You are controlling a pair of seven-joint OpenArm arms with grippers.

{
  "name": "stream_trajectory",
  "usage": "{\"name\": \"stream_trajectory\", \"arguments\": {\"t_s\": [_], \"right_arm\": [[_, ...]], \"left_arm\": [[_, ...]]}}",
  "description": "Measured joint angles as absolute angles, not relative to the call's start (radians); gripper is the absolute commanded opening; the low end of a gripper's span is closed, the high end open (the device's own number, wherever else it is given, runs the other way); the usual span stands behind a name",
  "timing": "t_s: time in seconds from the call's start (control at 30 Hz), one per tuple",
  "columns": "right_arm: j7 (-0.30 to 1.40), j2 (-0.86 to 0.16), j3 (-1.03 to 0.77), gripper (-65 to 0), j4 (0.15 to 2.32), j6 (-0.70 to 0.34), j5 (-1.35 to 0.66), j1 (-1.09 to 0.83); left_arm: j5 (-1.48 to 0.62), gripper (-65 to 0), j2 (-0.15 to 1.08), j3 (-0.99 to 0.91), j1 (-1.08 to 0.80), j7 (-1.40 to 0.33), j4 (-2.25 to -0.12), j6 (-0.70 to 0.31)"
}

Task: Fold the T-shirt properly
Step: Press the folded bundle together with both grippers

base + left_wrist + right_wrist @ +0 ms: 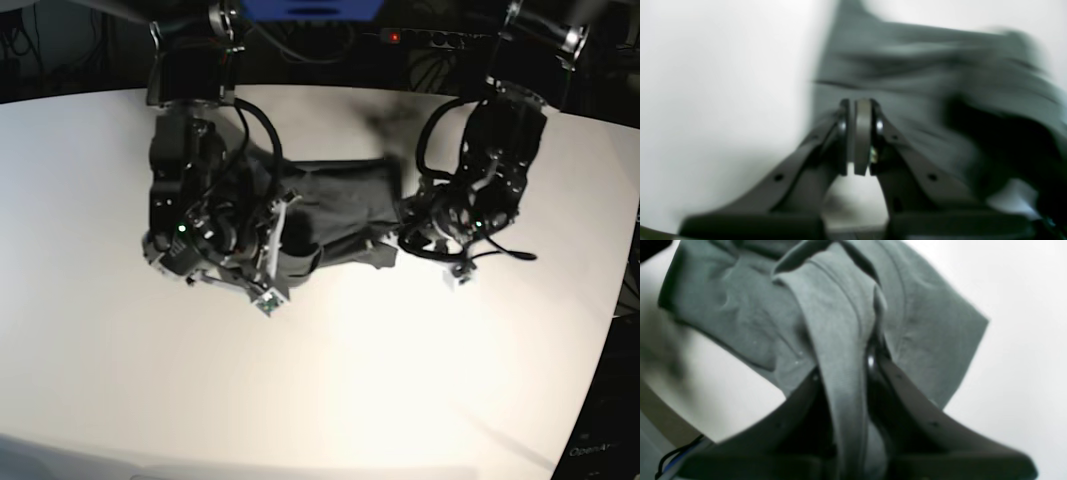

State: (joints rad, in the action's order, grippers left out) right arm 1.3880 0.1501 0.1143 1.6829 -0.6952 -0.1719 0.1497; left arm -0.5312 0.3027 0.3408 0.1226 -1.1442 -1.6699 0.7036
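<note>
Right wrist view has the right gripper clamped on a long fold of the T-shirt, cloth running between its jaws and spreading beyond. From the left wrist, the left gripper is pressed tight together, nothing visible between the pads, the blurred shirt behind it. Across the white table, both arms crowd over the bunched shirt between them.

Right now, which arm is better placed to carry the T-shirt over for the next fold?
Probably the right. The right gripper is shut on a fold of the T-shirt. The left gripper is shut too, but its wrist view shows no cloth between the fingers, so it would need to regrasp first.
</note>
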Motion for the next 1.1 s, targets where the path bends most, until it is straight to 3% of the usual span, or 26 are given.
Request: {"name": "stream_trajectory", "arguments": {"t_s": [0.27, 0.53, 0.87, 1.1], "right_arm": [[1.377, 0.15, 0.113, -64.4, 1.683, -0.695, -0.205, 0.157], [1.314, 0.15, 0.127, -64.4, 1.609, -0.695, -0.507, 0.155], [1.21, 0.15, 0.231, -64.4, 1.577, -0.494, -0.625, 0.155], [1.097, 0.14, 0.231, -64.4, 1.462, -0.453, -0.735, 0.152]], "left_arm": [[-0.536, -61.9, 0.299, 0.344, 0.132, -1.028, -1.523, 0.703], [-0.528, -61.9, 0.294, 0.384, 0.189, -0.983, -1.448, 0.696], [-0.517, -61.9, 0.269, 0.385, 0.189, -0.982, -1.449, 0.703], [-0.501, -61.9, 0.279, 0.385, 0.188, -0.979, -1.451, 0.711]]}}
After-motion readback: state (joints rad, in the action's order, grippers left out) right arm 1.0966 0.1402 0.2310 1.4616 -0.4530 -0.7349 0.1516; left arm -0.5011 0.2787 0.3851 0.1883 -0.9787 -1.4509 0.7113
